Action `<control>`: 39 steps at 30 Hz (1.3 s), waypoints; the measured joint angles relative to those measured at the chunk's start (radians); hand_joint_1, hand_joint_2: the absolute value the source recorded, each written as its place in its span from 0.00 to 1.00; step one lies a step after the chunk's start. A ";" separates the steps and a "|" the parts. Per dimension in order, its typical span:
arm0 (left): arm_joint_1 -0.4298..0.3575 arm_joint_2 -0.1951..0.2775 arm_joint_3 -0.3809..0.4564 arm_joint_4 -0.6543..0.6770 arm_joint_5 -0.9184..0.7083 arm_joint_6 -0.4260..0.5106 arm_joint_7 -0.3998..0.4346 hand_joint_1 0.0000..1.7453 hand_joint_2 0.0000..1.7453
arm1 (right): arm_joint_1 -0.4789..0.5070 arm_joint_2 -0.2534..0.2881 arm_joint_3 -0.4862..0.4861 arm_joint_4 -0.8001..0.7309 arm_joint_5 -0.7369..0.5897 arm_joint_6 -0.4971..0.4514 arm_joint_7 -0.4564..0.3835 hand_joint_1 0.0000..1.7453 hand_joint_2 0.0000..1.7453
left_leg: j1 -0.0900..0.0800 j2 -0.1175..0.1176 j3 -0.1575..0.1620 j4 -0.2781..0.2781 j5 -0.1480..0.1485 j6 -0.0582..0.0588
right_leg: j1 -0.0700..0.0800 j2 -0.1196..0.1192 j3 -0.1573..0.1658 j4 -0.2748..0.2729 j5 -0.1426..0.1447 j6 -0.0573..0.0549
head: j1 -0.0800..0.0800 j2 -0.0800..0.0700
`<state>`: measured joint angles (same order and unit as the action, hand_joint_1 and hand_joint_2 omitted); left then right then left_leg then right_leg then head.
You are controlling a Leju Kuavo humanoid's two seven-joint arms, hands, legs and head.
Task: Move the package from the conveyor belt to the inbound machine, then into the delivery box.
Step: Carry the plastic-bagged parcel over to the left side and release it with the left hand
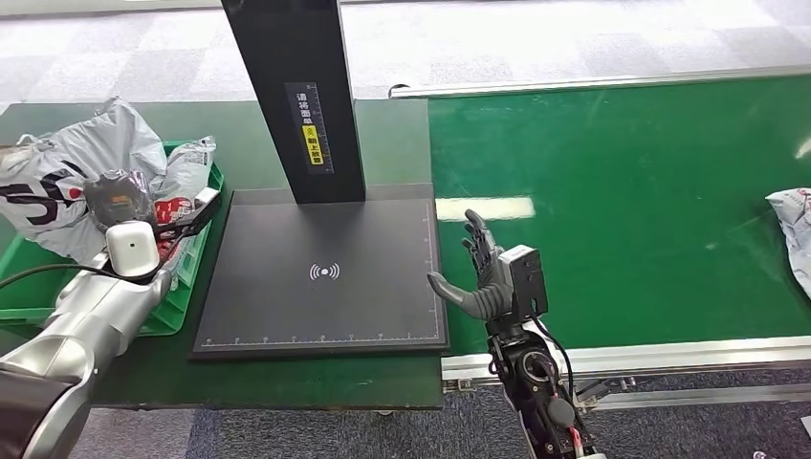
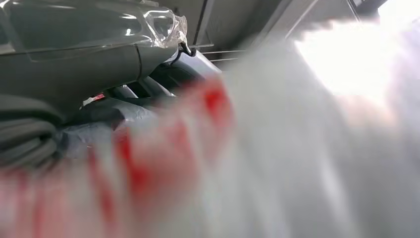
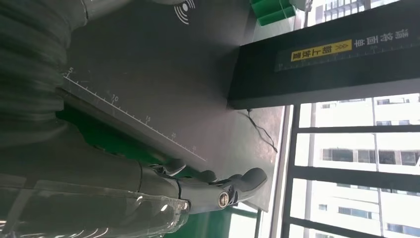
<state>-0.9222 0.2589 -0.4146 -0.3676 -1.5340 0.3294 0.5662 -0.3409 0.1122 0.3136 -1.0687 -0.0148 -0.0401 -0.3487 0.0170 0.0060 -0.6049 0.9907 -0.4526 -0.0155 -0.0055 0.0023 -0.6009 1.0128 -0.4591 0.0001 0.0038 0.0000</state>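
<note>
Where it lies crumpled, the package (image 1: 67, 177) is grey plastic.

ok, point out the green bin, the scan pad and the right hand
green bin (image 1: 170, 308), head view, near right wall.
scan pad (image 1: 325, 273), head view, wireless mark at centre.
right hand (image 1: 480, 277), head view, palm, fingers spread, nothing held.
</note>
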 joint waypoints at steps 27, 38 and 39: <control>0.126 0.000 0.198 -0.117 0.098 0.334 -0.260 0.00 1.00 | 0.002 0.006 -0.001 0.005 0.047 0.013 0.023 0.00 1.00 | 0.000 0.001 0.001 0.000 0.000 0.000 | 0.000 0.000 0.000 0.000 0.000 0.000 | 0.000 0.000; 0.244 -0.077 0.598 -0.445 0.121 0.334 -0.472 0.00 1.00 | 0.006 0.014 -0.002 0.004 0.055 0.021 0.026 0.00 1.00 | 0.000 0.003 0.000 0.000 -0.001 -0.001 | 0.000 0.003 -0.001 0.000 0.000 0.000 | 0.000 0.000; 0.249 -0.084 0.616 -0.461 0.117 0.334 -0.502 0.00 0.75 | 0.006 0.014 -0.001 0.004 0.056 0.022 0.026 0.00 1.00 | 0.000 0.003 0.000 0.000 -0.001 -0.001 | 0.000 0.003 -0.001 0.000 0.000 0.000 | 0.000 0.000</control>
<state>-0.6728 0.1745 0.2014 -0.8285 -1.4169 0.6638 0.0646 -0.3352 0.1264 0.3121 -1.0643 0.0415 -0.0177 -0.3226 0.0173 0.0090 -0.6049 0.9907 -0.4534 -0.0160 -0.0052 0.0051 -0.6020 1.0128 -0.4591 0.0000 0.0038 -0.0001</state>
